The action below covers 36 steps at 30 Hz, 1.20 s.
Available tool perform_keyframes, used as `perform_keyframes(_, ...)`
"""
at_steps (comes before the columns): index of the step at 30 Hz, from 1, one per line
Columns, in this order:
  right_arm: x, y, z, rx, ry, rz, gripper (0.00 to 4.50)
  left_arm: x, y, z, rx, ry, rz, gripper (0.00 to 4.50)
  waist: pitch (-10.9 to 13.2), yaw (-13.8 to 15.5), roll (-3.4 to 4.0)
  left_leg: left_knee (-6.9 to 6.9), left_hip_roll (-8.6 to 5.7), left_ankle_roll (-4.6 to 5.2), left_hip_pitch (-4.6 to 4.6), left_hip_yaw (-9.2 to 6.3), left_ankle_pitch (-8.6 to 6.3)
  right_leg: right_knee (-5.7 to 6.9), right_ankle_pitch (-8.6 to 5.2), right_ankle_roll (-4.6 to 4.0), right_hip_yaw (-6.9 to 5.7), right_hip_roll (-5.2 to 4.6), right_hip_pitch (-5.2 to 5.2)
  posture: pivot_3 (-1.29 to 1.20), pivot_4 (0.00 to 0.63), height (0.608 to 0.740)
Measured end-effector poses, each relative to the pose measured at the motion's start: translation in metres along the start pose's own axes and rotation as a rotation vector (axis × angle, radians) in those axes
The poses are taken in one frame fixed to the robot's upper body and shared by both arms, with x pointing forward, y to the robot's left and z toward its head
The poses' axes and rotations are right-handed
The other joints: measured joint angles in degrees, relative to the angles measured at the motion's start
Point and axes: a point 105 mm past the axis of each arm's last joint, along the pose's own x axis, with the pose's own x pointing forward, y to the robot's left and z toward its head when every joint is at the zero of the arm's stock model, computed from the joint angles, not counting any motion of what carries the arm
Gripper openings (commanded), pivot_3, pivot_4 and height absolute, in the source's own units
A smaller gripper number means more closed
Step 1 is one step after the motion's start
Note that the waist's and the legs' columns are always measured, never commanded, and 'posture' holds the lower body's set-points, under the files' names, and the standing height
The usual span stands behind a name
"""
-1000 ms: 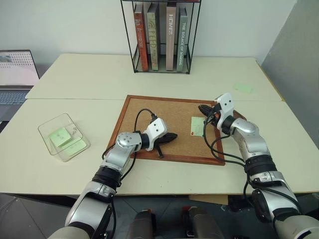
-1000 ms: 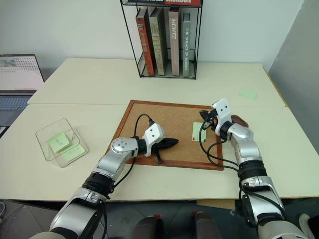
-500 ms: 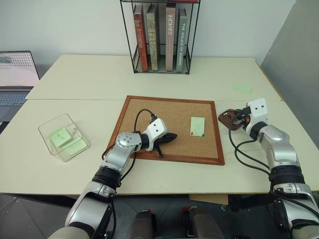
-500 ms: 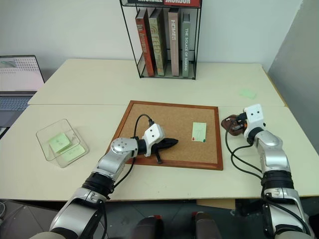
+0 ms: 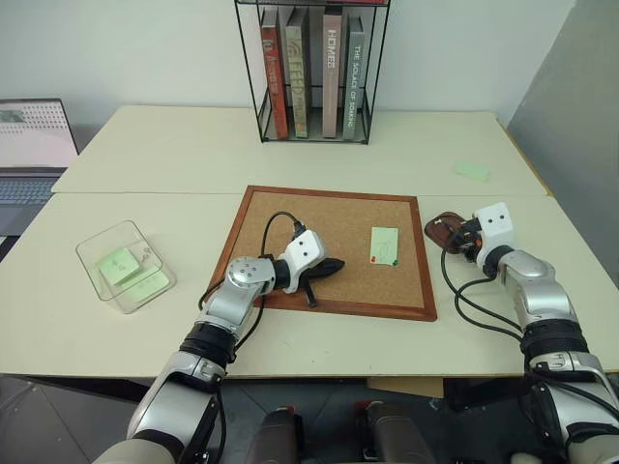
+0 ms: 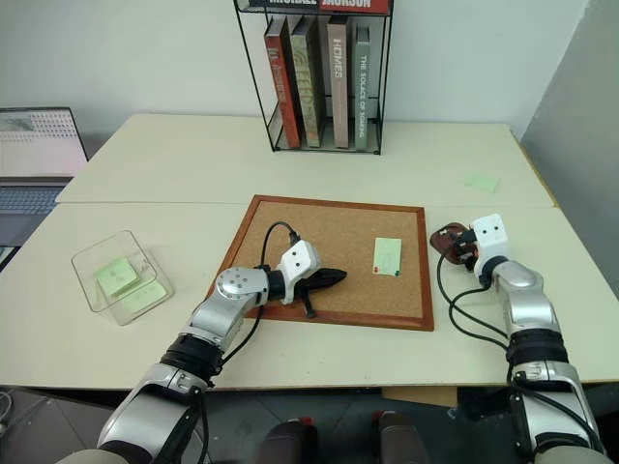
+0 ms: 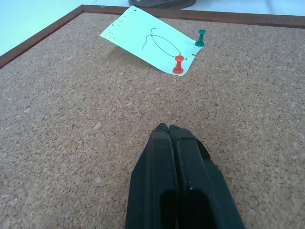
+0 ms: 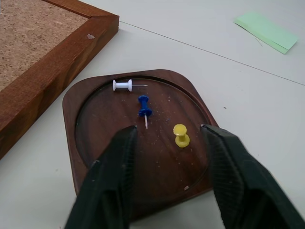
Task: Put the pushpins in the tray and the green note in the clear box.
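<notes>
Right wrist view, right gripper (image 8: 164, 138) now parted over tray (image 8: 90, 98), yellow pushpin (image 8: 180, 134) sitting inside, left gripper (image 7: 167, 130) closed.

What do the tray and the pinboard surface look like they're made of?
The tray looks like dark reddish-brown wood with a smooth, faintly glossy finish and visible grain. The pinboard surface looks like cork: tan, speckled and granular, matte, inside a brown wooden frame.
</notes>
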Motion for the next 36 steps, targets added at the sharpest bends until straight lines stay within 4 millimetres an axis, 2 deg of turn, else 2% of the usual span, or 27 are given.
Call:
perform_keyframes(6,-0.001,-0.002,0.006,0.010,-0.023,-0.002,4.21,0.000,0.000,0.000,0.002,-0.001,0.001,0.00,0.00,0.00,0.00,0.00,0.00,0.00,-0.01,0.01,0.00,0.00,0.00,0.00,0.00,0.00,0.00,0.00,0.150,0.740)
perform_keyframes(12,-0.016,-0.011,0.043,0.057,-0.174,0.022,4.21,0.000,0.000,0.001,0.005,-0.002,0.002,0.00,0.00,0.04,0.00,0.00,0.00,0.00,-0.02,-0.03,0.00,-0.02,0.00,0.01,-0.01,0.00,0.00,0.00,0.150,0.740)
perform_keyframes(14,-0.026,-0.007,0.053,0.075,-0.222,0.075,4.21,0.000,0.000,0.001,0.006,-0.002,0.003,0.00,0.00,0.06,0.00,-0.01,0.02,0.00,-0.03,-0.07,0.00,-0.03,0.00,0.01,-0.04,0.00,0.01,0.00,0.150,0.740)
perform_keyframes(16,-0.038,0.010,0.053,0.091,-0.253,0.179,4.21,0.000,0.000,0.001,0.006,-0.002,0.003,0.00,0.00,0.09,0.00,-0.03,0.05,0.00,-0.03,-0.13,0.00,-0.08,-0.01,0.01,-0.08,0.01,0.05,0.00,0.150,0.740)
perform_keyframes(19,-0.049,0.044,0.039,0.116,-0.239,0.327,4.21,0.000,0.000,0.000,0.006,0.001,0.004,0.00,-0.01,0.10,0.01,-0.02,0.05,0.00,-0.02,-0.13,0.00,-0.08,-0.01,0.01,-0.08,0.01,0.05,0.00,0.150,0.740)
perform_keyframes(21,-0.055,0.067,0.029,0.114,-0.217,0.404,4.21,0.000,0.001,-0.001,0.006,0.002,0.006,0.00,-0.01,0.06,0.01,0.00,0.04,0.00,0.00,-0.10,0.00,-0.06,0.00,0.02,-0.07,0.00,0.05,0.00,0.150,0.740)
perform_keyframes(24,-0.058,0.094,0.024,0.111,-0.211,0.479,4.21,0.000,0.001,-0.001,0.008,0.002,0.008,0.00,-0.01,0.03,0.01,0.02,0.04,0.00,0.01,-0.12,0.00,-0.07,0.00,0.02,-0.09,0.00,0.05,0.00,0.150,0.740)
perform_keyframes(29,-0.057,0.105,0.024,0.069,-0.221,0.497,4.21,0.000,0.001,0.000,0.014,-0.001,0.004,0.00,-0.01,0.11,0.01,-0.01,0.03,0.00,-0.01,-0.12,0.00,-0.13,0.00,0.02,-0.10,0.00,0.05,0.00,0.150,0.740)
perform_keyframes(36,-0.052,0.114,0.011,0.016,-0.198,0.509,2.89,0.000,0.001,0.000,0.013,0.000,0.000,0.00,-0.01,0.12,0.01,-0.01,0.03,0.00,-0.01,-0.12,0.00,-0.15,0.00,0.02,-0.11,0.00,0.05,0.00,0.150,0.740)
